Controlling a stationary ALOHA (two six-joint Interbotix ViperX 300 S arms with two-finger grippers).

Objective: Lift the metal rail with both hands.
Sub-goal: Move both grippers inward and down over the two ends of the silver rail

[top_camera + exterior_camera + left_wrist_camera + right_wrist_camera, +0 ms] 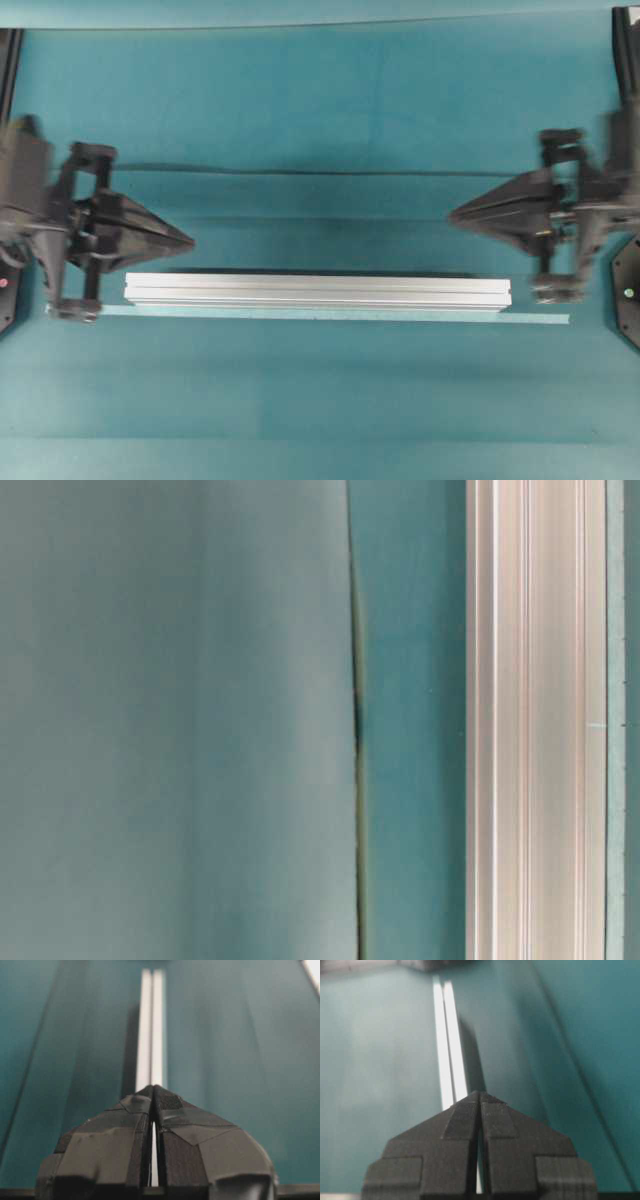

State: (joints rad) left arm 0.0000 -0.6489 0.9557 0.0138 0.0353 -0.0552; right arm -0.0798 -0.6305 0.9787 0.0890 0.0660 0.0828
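The metal rail [317, 291] lies flat on the teal surface [320, 110], running lengthwise from left to right across the overhead view, a little below the middle. Just beside its near long edge runs a thin pale-green tape strip [540, 318], parallel to the rail and reaching further to the right than the rail does.

The left hand [186, 240] sits at the left side, its tip pointing toward the centre. Its two fingers are pressed together to a point and hold nothing. It is near the rail's left end, on the far side of it, and apart from it.

The right hand [455, 214] mirrors it at the right side, also closed to a point, with nothing between the fingers. It is near the rail's right end, likewise clear of the metal.

In each wrist view the rail stretches away beyond the closed fingertips.
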